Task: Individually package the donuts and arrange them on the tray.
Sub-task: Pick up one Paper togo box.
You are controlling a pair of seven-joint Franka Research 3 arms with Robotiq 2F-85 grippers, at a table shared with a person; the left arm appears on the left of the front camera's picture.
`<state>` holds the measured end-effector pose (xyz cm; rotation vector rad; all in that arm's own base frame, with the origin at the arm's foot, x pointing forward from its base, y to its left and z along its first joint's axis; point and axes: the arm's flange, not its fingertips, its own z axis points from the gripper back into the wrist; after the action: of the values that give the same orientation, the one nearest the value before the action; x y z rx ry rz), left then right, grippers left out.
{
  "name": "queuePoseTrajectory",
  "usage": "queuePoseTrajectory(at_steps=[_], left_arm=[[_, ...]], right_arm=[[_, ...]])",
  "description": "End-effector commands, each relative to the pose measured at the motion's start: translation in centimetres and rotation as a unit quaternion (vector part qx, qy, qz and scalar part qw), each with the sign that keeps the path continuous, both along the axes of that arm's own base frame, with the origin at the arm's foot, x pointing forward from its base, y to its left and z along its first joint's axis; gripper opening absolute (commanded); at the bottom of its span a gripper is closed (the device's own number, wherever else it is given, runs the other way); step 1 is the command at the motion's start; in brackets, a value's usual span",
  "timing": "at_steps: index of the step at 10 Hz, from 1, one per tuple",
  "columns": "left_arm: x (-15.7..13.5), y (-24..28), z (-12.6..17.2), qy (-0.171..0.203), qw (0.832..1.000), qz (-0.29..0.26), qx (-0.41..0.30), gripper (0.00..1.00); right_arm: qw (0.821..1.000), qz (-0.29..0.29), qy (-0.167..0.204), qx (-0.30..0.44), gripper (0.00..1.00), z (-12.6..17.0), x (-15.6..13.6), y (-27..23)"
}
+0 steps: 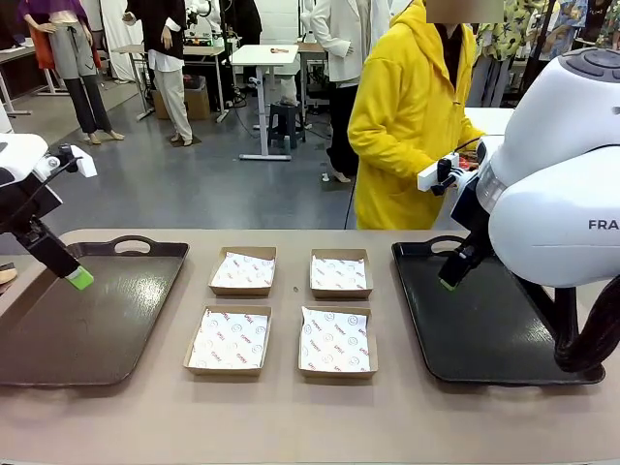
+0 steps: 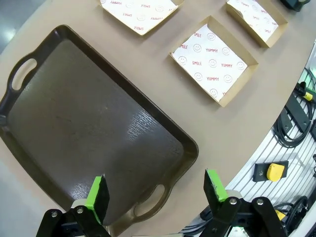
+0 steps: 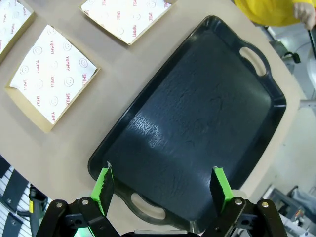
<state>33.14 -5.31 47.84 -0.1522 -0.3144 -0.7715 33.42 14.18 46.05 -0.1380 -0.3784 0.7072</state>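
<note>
Tan table (image 1: 291, 417), four empty boxes (image 1: 229, 340), two bare trays (image 1: 87, 320); left gripper (image 2: 157, 187) and right gripper (image 3: 162, 180) hover wide apart, empty; packaging seems unstarted, awaiting donuts.

The table (image 1: 291, 417) has a smooth, matt beige top. Near its left edge the brown tray (image 1: 97, 329) looks like hard plastic, finely grained, with a dull sheen. The black tray (image 1: 484, 329) near the right edge has the same pebbled texture and catches a soft highlight. Between them, four boxes (image 1: 230, 341) are plain matt brown cardboard, each lined with thin, slightly creased white printed paper (image 1: 331, 341). The left gripper (image 2: 157, 191) and right gripper (image 3: 162, 183) carry bright green, rubbery-looking pads (image 2: 98, 196) on matt black frames. The right arm's shell (image 1: 552, 184) is smooth, glossy white plastic. The person's yellow coat (image 1: 407, 126) is soft matt cloth.
</note>
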Motion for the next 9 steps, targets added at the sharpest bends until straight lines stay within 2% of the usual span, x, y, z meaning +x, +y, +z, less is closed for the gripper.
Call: queuePoseTrajectory(at_steps=[1,2,3,4,5,7,9], left_arm=[[0.2,-0.1,0.0,-0.005,1.000,-0.001,-0.005,1.00],[0.0,0.0,0.0,0.000,1.000,0.000,0.000,1.00],[-0.8,1.1,0.2,0.061,0.995,0.051,-0.055,1.00],[-1.7,3.3,0.5,0.114,0.979,0.079,-0.148,1.00],[-2.2,5.1,0.7,0.147,0.961,0.121,-0.203,1.00],[-2.8,8.4,0.8,0.161,0.931,0.185,-0.270,1.00],[-3.2,12.0,1.2,0.159,0.901,0.211,-0.344,1.00]], right_arm=[[1.000,-0.002,-0.007,-0.001,1.00,-0.1,0.4,-0.2],[1.000,0.000,0.000,0.000,1.00,0.0,0.0,0.0],[0.988,0.026,0.115,0.103,1.00,0.0,-0.5,-2.2],[0.969,-0.015,0.172,0.178,1.00,-0.2,-0.5,-5.7],[0.944,-0.048,0.209,0.252,1.00,-0.3,-0.5,-8.6],[0.896,-0.101,0.264,0.341,1.00,-1.7,-0.2,-13.0],[0.848,-0.156,0.272,0.427,1.00,-3.2,0.1,-17.6]])
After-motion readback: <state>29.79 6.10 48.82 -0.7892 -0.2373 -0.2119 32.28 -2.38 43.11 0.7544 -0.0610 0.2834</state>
